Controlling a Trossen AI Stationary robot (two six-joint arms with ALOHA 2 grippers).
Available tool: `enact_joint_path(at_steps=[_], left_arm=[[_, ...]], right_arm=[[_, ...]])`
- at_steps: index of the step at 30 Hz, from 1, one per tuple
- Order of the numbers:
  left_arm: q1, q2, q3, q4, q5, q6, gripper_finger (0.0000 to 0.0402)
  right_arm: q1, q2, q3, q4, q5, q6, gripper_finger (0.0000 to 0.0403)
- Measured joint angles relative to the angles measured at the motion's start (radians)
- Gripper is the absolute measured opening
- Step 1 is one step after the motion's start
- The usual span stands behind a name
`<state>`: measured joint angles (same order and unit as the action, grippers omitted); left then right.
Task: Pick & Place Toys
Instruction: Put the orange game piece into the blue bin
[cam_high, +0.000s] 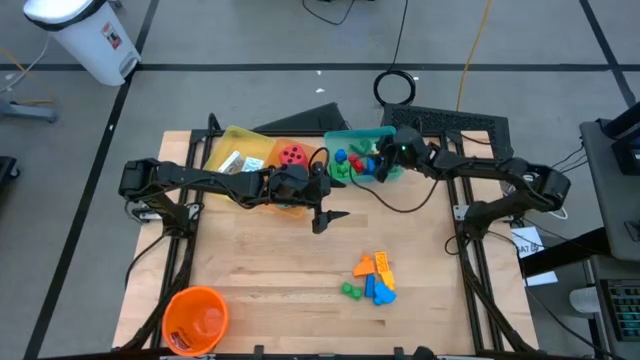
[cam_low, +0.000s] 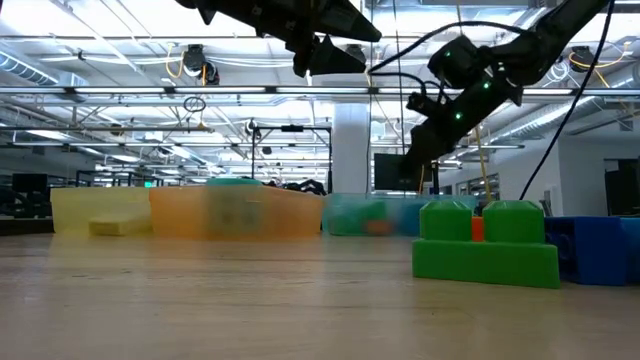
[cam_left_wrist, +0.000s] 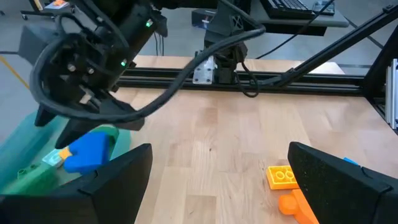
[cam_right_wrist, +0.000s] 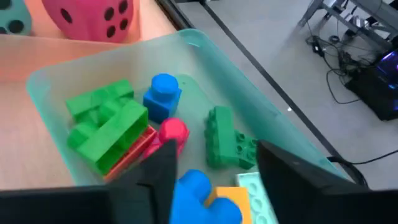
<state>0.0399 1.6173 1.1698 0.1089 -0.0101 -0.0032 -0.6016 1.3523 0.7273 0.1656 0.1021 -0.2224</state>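
Note:
My right gripper (cam_right_wrist: 217, 180) hangs open over the teal tray (cam_high: 350, 135) at the table's far side. Green, blue and red bricks (cam_right_wrist: 112, 127) lie in the tray. A blue brick (cam_right_wrist: 199, 190) with an orange piece shows just below and between the fingers, and also under the right gripper (cam_left_wrist: 90, 152) in the left wrist view. My left gripper (cam_high: 330, 215) waits open above the table's middle, holding nothing. A pile of orange, blue and green bricks (cam_high: 372, 278) lies on the table near the front right. A red die (cam_high: 292, 154) sits in the orange tray. My right gripper points slanting down into the teal tray, its fingers on either side of the blue brick (cam_right_wrist: 186, 183). There is a gap on one side. Whether the other finger (cam_right_wrist: 158, 177) touches the brick, I cannot tell.
The yellow tray (cam_high: 235, 140) with white cards stands at the far left, next to the orange tray (cam_high: 283, 205). An orange bucket (cam_high: 195, 318) stands at the front left corner. Bare wood lies between the trays and the brick pile.

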Motion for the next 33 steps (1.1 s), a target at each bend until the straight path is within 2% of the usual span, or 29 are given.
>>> enact_joint_path(at_steps=[5,8,14,18,21,26,29,33], left_arm=[[0.000,0.000,0.000,0.000,0.000,0.000,0.0379],[0.000,0.000,0.000,-0.002,0.000,-0.001,0.0379],[0.000,0.000,0.000,-0.003,0.000,-0.002,0.0379],[0.000,0.000,0.000,-0.002,0.000,-0.006,0.0379],[0.000,0.000,0.000,-0.002,0.000,-0.007,0.0379],[0.000,0.000,0.000,-0.002,0.000,-0.023,0.0379],[0.000,0.000,0.000,-0.001,0.000,-0.025,0.0379],[0.000,0.000,0.000,0.000,0.000,-0.025,0.0379]], right_arm=[[0.042,-0.086,0.001,-0.063,0.000,0.036,0.0262],[0.116,-0.166,0.001,-0.146,-0.020,0.059,0.0290],[0.320,-0.301,0.001,-0.335,-0.204,0.185,0.0299],[0.493,-0.323,-0.002,-0.421,-0.317,0.273,0.0289],[0.636,-0.305,-0.037,-0.389,-0.297,0.317,0.0282],[0.839,-0.207,-0.132,-0.163,-0.180,0.349,0.0274],[0.901,-0.109,-0.136,-0.072,-0.109,0.374,0.0273],[0.924,0.022,-0.082,-0.051,-0.076,0.389,0.0280]])
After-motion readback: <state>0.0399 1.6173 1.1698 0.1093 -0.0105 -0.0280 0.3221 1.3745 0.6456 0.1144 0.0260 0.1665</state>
